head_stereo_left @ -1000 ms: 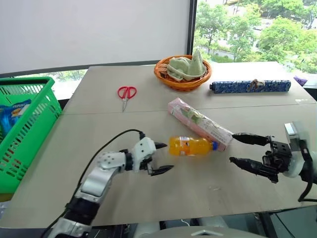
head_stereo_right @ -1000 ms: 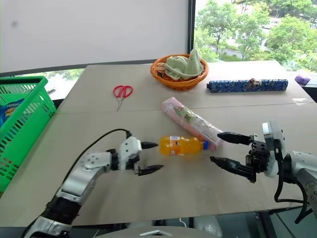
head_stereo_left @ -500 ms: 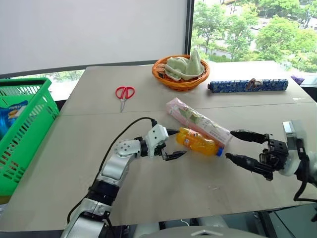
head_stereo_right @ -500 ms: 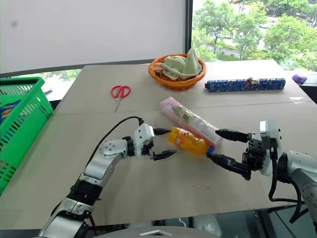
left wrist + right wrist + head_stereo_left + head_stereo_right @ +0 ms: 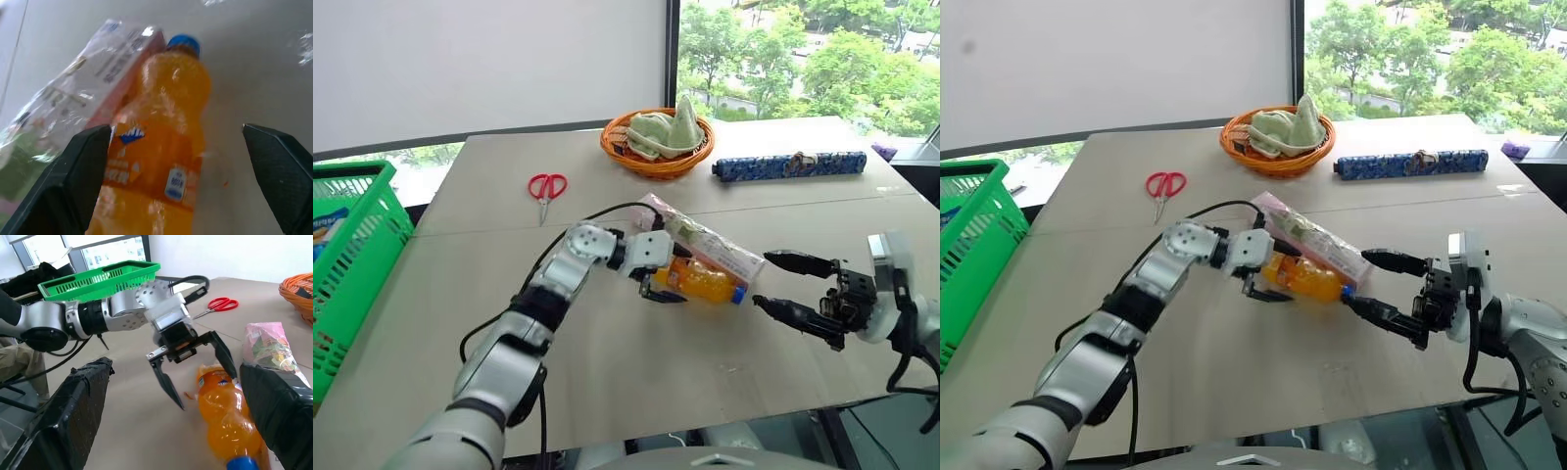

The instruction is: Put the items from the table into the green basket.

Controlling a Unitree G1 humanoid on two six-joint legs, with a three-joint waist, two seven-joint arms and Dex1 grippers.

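The table (image 5: 607,392) has bare room near me and on its left side, running to the edge where the green basket (image 5: 352,264) stands. My left gripper (image 5: 664,277) is spread wide astride the orange-drink bottle (image 5: 703,282) lying at mid-table, its fingers not pressing it. The pink packet (image 5: 705,238) lies just beyond, touching the bottle. My right gripper (image 5: 781,282) hovers spread, right of the cap. The scissors (image 5: 546,188) lie far left.
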